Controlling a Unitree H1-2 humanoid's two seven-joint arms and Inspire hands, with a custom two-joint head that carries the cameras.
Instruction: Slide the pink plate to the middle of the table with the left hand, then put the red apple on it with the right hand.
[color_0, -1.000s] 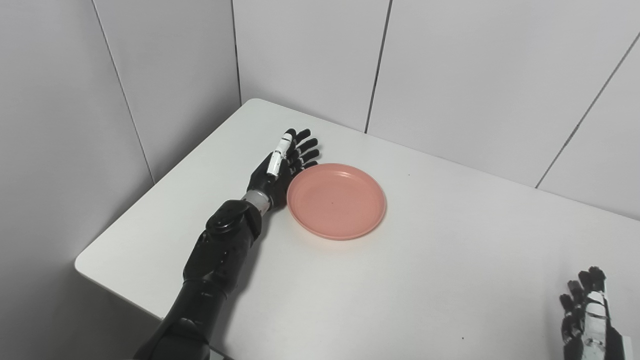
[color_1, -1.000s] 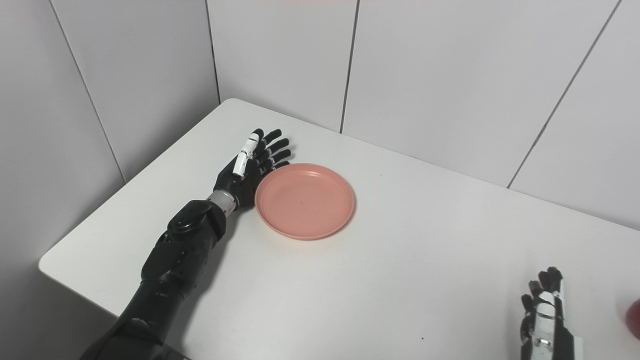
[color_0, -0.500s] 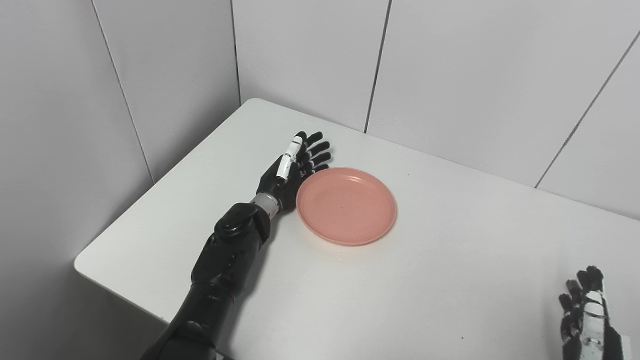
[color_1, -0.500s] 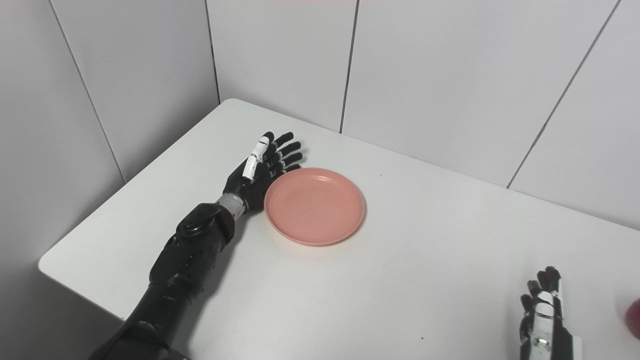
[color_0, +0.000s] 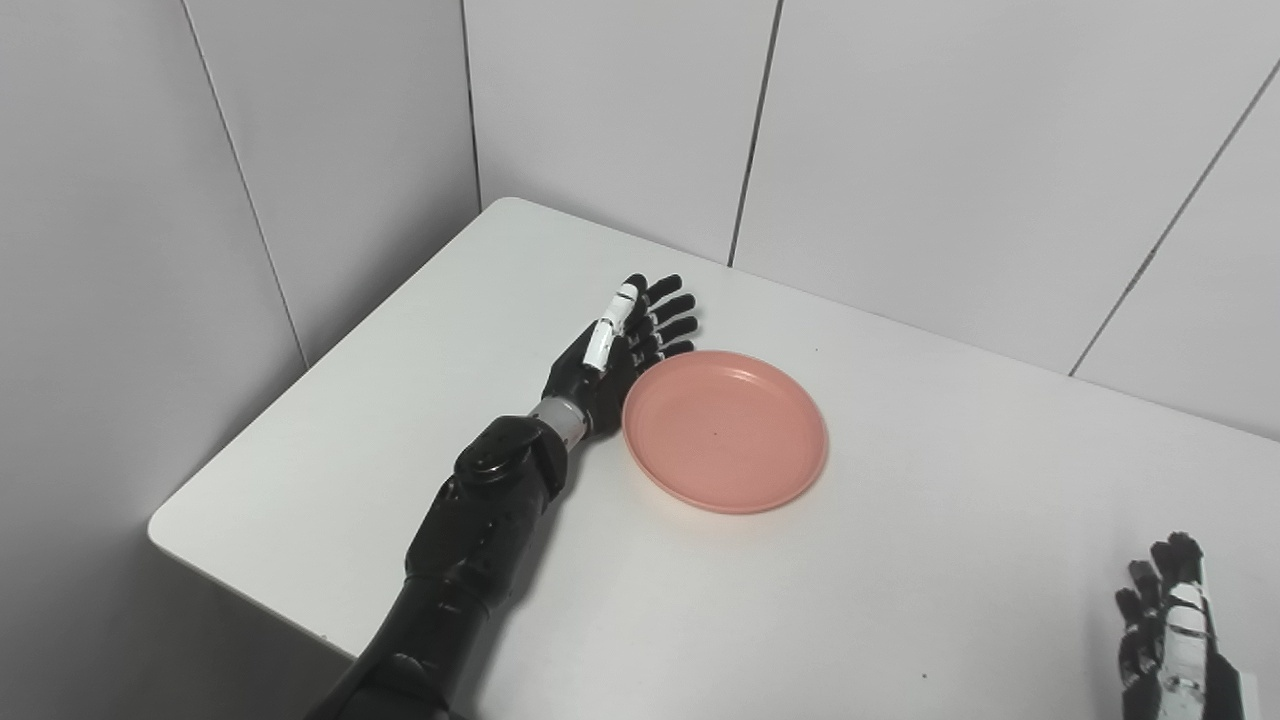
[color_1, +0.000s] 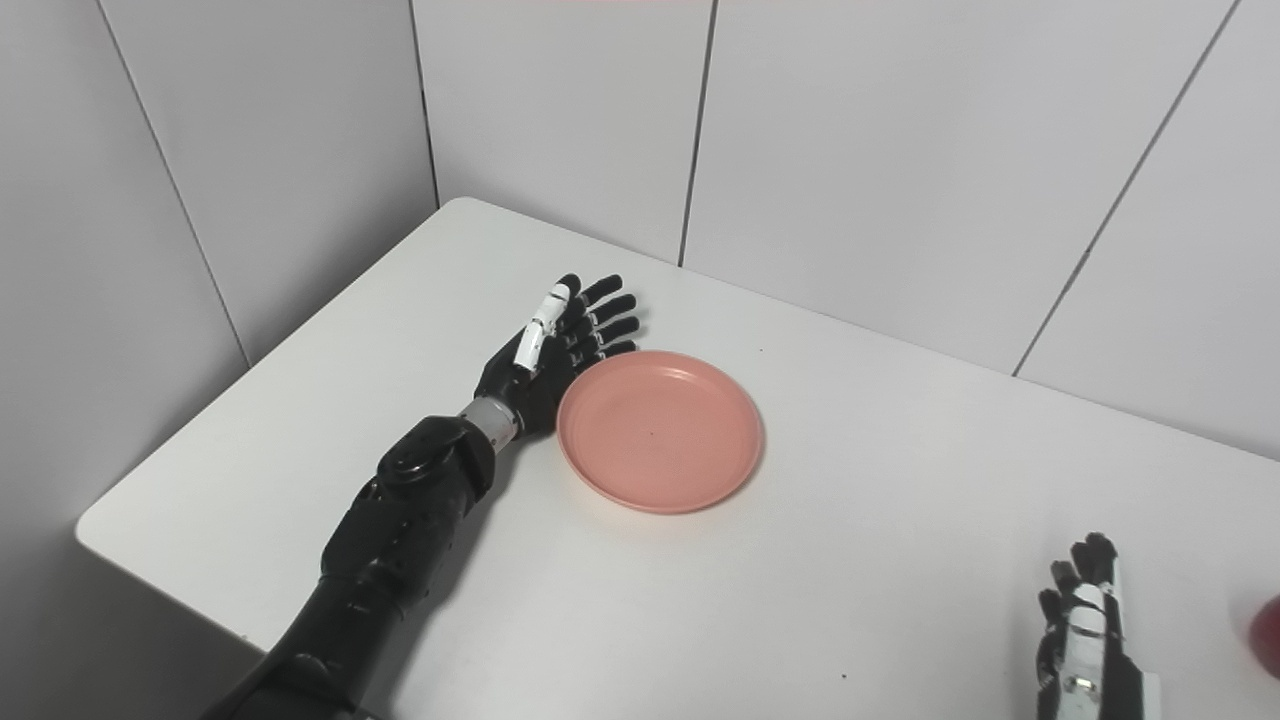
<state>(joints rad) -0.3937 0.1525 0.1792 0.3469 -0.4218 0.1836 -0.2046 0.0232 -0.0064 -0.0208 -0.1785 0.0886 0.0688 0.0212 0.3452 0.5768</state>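
Note:
The round pink plate lies flat on the white table, left of its middle. My left hand stands on edge with fingers straight and apart, its palm side pressed against the plate's left rim. It holds nothing. Low at the right edge my right hand rests open on the table, fingers spread. A sliver of the red apple shows at the right border of the right eye view, just right of that hand; it is cut off in the left eye view.
Grey panel walls close the table at the back and left. The table's left corner and front edge drop off near my left forearm.
My left hand has pushed the pink plate to the right and a little toward me. The right hand and the apple have stayed put.

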